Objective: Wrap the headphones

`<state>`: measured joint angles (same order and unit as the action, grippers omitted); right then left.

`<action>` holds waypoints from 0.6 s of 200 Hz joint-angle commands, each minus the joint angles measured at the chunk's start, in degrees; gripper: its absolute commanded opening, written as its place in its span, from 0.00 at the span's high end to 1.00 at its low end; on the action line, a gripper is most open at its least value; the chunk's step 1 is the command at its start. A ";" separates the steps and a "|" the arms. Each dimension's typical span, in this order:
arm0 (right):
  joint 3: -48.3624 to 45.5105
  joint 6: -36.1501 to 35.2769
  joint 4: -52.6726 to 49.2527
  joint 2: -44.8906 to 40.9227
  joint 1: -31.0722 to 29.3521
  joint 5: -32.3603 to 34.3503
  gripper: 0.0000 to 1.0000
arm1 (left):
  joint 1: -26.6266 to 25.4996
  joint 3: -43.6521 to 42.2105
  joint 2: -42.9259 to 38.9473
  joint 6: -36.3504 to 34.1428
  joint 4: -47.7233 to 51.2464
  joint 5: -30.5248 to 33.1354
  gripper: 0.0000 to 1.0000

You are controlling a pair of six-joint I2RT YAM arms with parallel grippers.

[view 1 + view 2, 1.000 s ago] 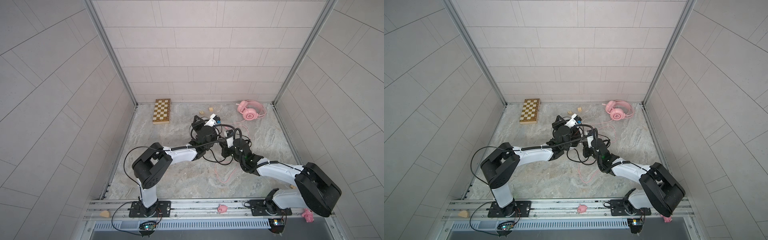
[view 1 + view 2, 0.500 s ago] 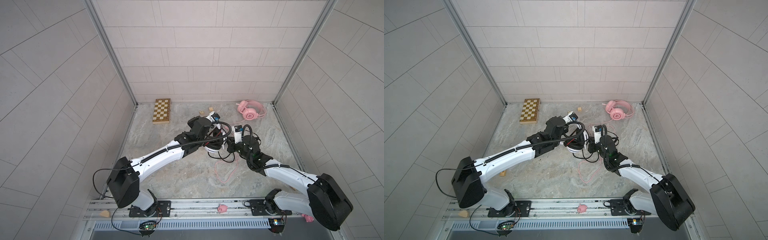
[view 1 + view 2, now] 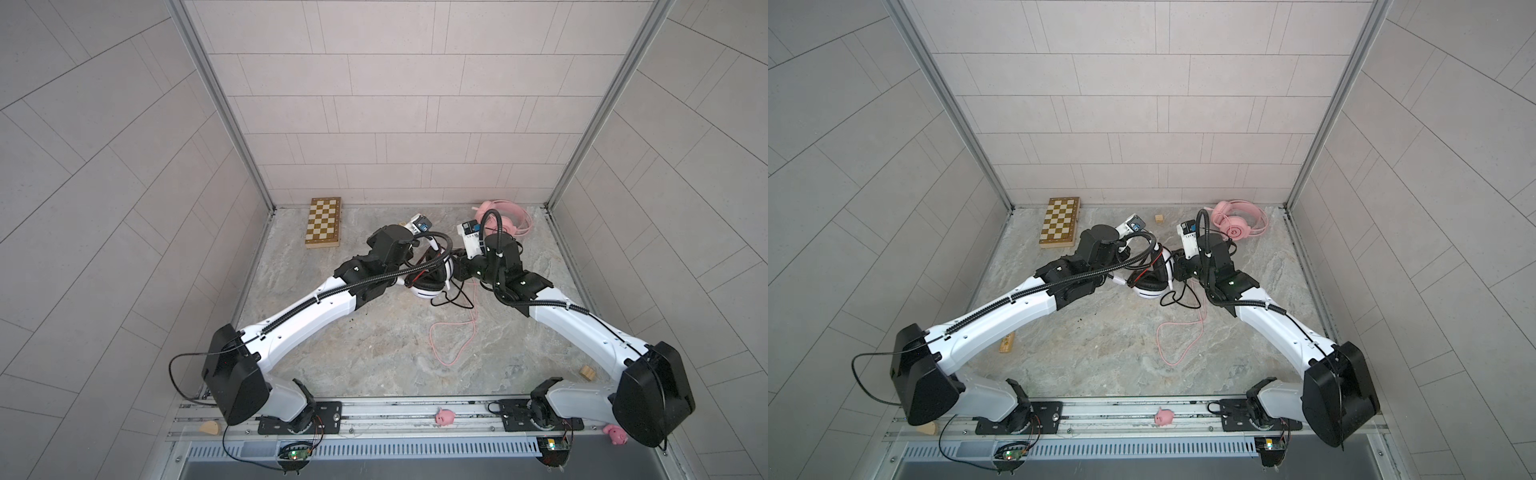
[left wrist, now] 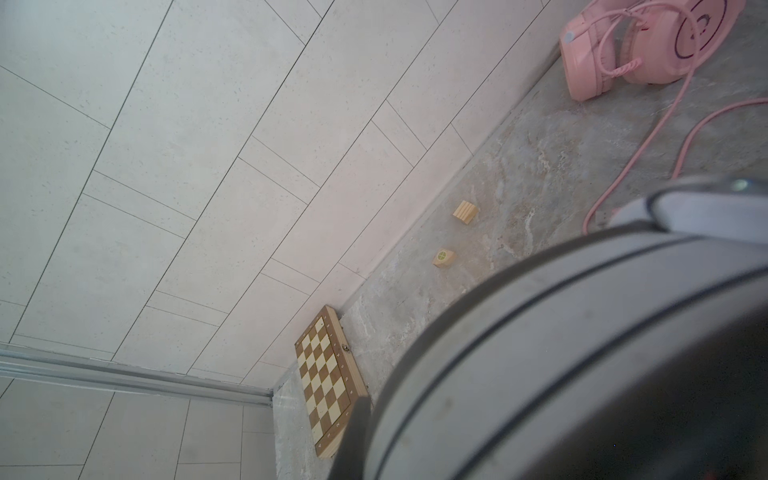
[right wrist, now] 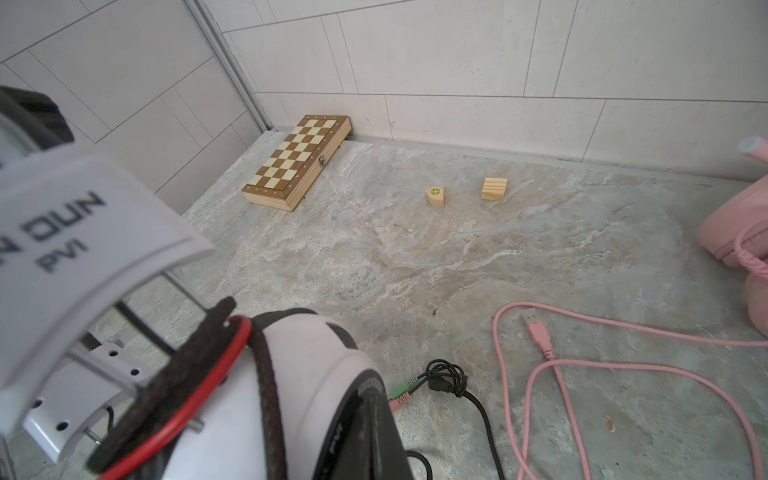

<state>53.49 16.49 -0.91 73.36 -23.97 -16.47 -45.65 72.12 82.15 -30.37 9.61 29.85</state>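
Reaching in from opposite sides, the left gripper (image 3: 409, 266) and the right gripper (image 3: 459, 270) meet at the white headset (image 3: 430, 286) in the middle of the marbled table (image 3: 374, 349), seen in both top views. Both sets of jaws are closed; the left appears clamped on the headset from one side, while what the right one pinches, if anything, is hidden. Nearest the rail, a small pink pig figure (image 3: 444, 417) sits on the track, and the loose pink cord (image 3: 451, 336) loops across bare stone. Past it, the headset's black cord (image 3: 1177, 297) lies tangled just beside the earcup; the right wrist view shows its green and pink plugs (image 5: 401, 392) near a pink USB plug (image 5: 538, 334). Farther back, two wooden blocks (image 5: 465, 193) lie apart from the arms. Against the back wall rest a folded chessboard (image 3: 324, 222) at the left corner and the pink headset (image 3: 1237, 222) at the right, its cord trailing forward.
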 commanded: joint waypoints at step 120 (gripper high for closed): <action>2.40 1.36 6.49 7.72 3.43 0.74 0.90 | 4.14 1.32 -6.76 5.72 10.43 -25.62 1.00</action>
<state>57.58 15.81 1.65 78.85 -21.10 -16.21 -43.44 72.12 79.20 -29.45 21.76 12.34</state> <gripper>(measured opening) 0.106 0.073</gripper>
